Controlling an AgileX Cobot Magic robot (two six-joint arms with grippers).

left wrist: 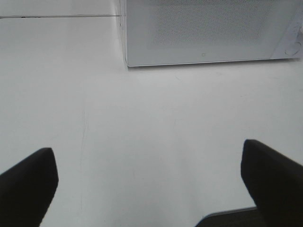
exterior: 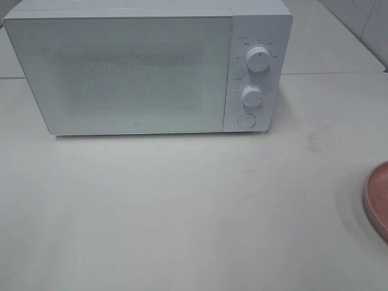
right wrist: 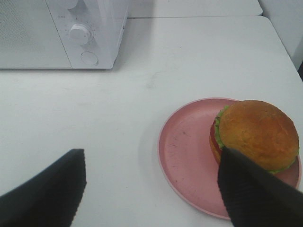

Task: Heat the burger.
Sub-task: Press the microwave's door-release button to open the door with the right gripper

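On a white tabletop point(exterior: 182, 212), seen from the high camera, a white microwave point(exterior: 121, 73) with its door shut fills the upper left and centre of the frame. A pink plate point(exterior: 379, 200) peeks in at the right edge. From the left wrist, the left jaws stand wide above the tabletop, facing the microwave. From the right wrist, the right jaws gape wide, gripping nothing, over the plate where the burger point(right wrist: 258, 132) sits. One dark finger point(right wrist: 251, 189) overlaps the bun.

A matt white table point(exterior: 182, 212) carries the closed white microwave point(exterior: 133, 73), with pale tiles point(exterior: 364, 21) beyond its right rear corner.
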